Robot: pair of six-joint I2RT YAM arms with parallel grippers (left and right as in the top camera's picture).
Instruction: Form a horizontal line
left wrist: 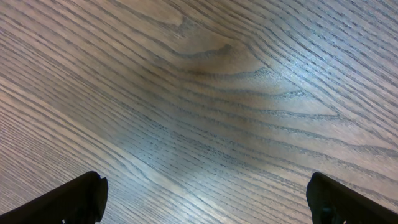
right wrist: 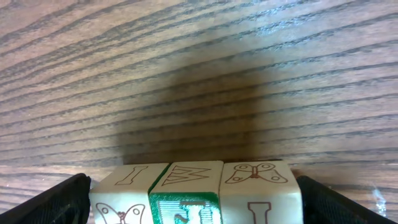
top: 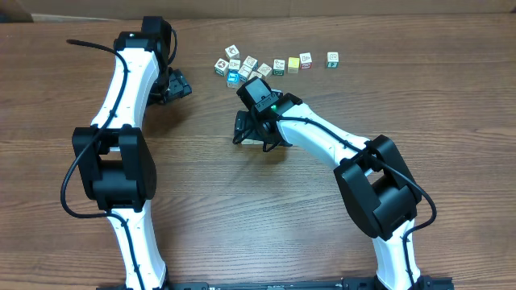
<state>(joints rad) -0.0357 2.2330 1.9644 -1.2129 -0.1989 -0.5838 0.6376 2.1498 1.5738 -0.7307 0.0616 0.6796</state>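
We are looking at small wooden alphabet blocks (top: 278, 64) — light, stiff, with smooth printed faces. We judge that they are not breaking easily, but they are sliding and turning when something is pushing them off-centre. The best hold is on two flat opposite faces, with the fingers square to them. In the overhead view they are lying loosely scattered in the upper centre of the frame, with one single block (top: 332, 58) a little apart toward the right.

In the right wrist view, a row of three blocks (right wrist: 185, 186) is sitting at the bottom centre, side faces touching. Its long axis is running left to right across the frame, and the letters and butterfly drawings are facing the camera. The right gripper (right wrist: 194, 198) is spread wide, with one finger lying against each end of this row — it is not clamping the three together yet.

The left gripper (left wrist: 208, 198) is spread wide and holding nothing, above the bare wooden table (left wrist: 199, 93).
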